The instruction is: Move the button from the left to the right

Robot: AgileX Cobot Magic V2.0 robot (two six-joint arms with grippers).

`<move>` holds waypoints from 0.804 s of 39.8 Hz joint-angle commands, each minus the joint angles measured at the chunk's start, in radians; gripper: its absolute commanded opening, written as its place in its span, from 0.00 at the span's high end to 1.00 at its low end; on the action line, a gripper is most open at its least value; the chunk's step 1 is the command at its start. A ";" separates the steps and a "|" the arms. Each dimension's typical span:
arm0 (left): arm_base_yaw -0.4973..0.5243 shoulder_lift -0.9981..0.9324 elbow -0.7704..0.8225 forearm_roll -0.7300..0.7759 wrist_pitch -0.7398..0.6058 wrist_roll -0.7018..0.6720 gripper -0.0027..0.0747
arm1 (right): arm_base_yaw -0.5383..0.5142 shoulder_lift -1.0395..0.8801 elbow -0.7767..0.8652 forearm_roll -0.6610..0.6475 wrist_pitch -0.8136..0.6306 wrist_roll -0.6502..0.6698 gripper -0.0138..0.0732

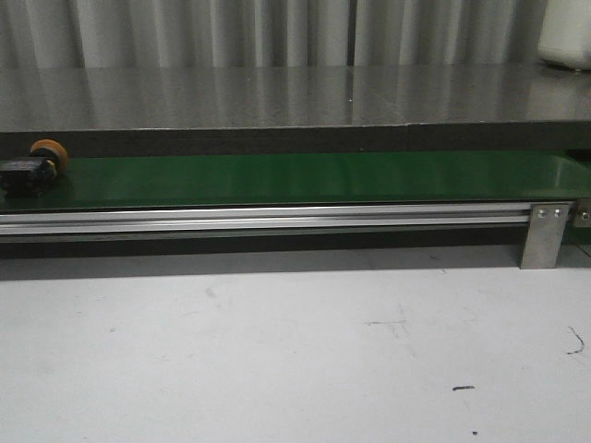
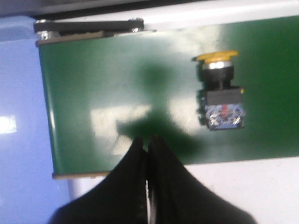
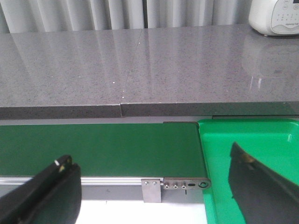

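Observation:
The button point(image 1: 37, 168), with a yellow-orange cap and black blocky body, lies on its side at the far left end of the green belt point(image 1: 305, 178). In the left wrist view the button point(image 2: 221, 91) lies on the belt point(image 2: 117, 93), apart from my left gripper point(image 2: 147, 141), which is shut and empty above the belt's near edge. My right gripper point(image 3: 152, 161) is open and empty, its fingers point(image 3: 51, 186) spread over the belt's right end point(image 3: 98, 142). Neither gripper shows in the front view.
A bright green tray point(image 3: 252, 140) sits just past the belt's right end. An aluminium rail point(image 1: 268, 220) with a bracket point(image 1: 545, 235) runs along the belt's front. A grey stone counter point(image 1: 277, 92) lies behind, with a white appliance point(image 3: 275, 16) on it. White tabletop point(image 1: 277, 351) in front.

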 commanded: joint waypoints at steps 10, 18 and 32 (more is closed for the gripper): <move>-0.005 -0.477 0.487 -0.009 -0.406 -0.032 0.99 | 0.001 0.013 -0.037 -0.006 -0.088 -0.008 0.09; -0.005 -0.787 0.818 -0.009 -0.654 -0.032 0.99 | 0.001 0.013 -0.037 -0.006 -0.088 -0.008 0.09; -0.005 -1.392 1.268 -0.017 -0.905 -0.032 0.99 | 0.001 0.013 -0.037 -0.006 -0.088 -0.008 0.09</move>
